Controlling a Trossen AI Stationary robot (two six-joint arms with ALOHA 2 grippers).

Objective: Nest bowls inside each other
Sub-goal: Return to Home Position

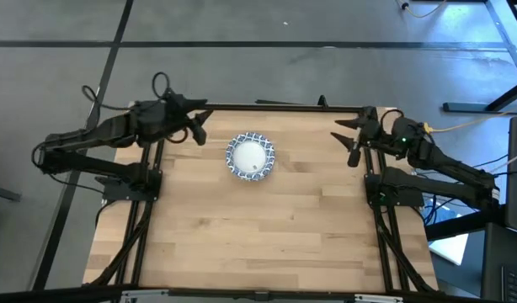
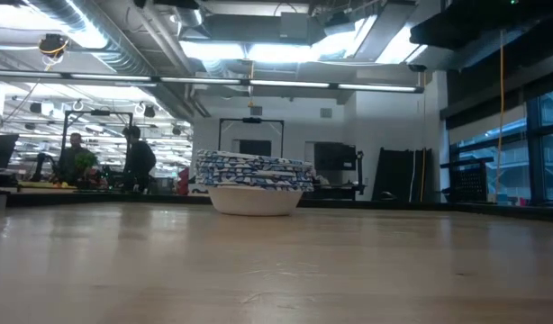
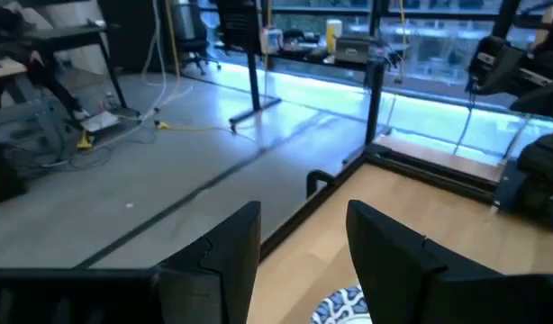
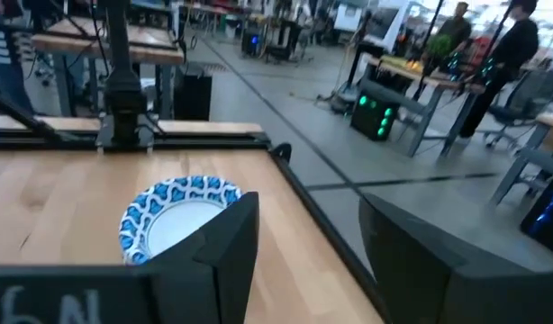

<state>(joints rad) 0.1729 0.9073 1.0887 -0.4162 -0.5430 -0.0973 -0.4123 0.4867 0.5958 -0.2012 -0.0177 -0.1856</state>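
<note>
The bowls (image 1: 251, 156) stand as one nested stack on the table's far middle, white inside with blue-and-white patterned rims. In the low view the stack (image 2: 255, 184) rests on the lowest bowl's base, with several rims layered above it. The right wrist view shows the stack (image 4: 176, 218); the left wrist view shows only a rim edge (image 3: 341, 307). My left gripper (image 1: 197, 126) hangs open above the table's far left corner, left of the stack. My right gripper (image 1: 349, 141) hangs open above the far right edge, right of the stack. Neither touches a bowl.
The wooden table (image 1: 258, 227) has a black frame rail along its far edge (image 1: 275, 107). Both arm bases stand at the table's left and right sides. Beyond the table, people (image 2: 137, 162) stand at benches in the room.
</note>
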